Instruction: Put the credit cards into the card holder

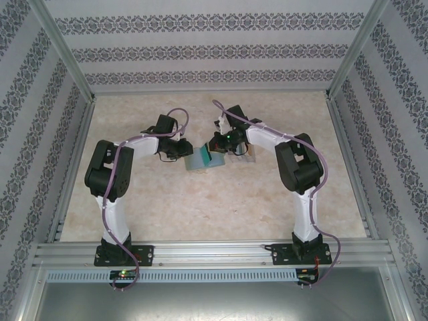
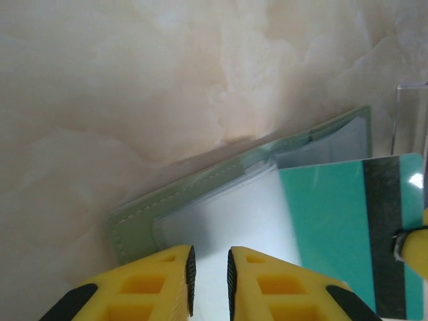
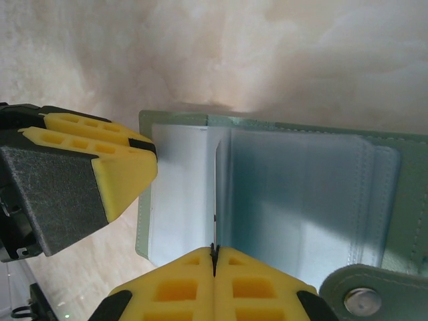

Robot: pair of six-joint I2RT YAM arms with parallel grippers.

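Right end effector (image 3: 214,257) apparently pinches teal card (image 2: 328,221).

The card holder (image 1: 198,160) lies open on the desk (image 1: 200,221), about midway across, between the left end effector (image 1: 175,150) at its left edge and the right end effector (image 1: 219,143) at its right. A card (image 2: 328,214) sits over the holder's right part, pinched in the right end effector.

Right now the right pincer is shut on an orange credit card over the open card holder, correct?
Not quite. The credit card is teal, not orange, as the left wrist view shows. The right pincer is shut on it over the open card holder.
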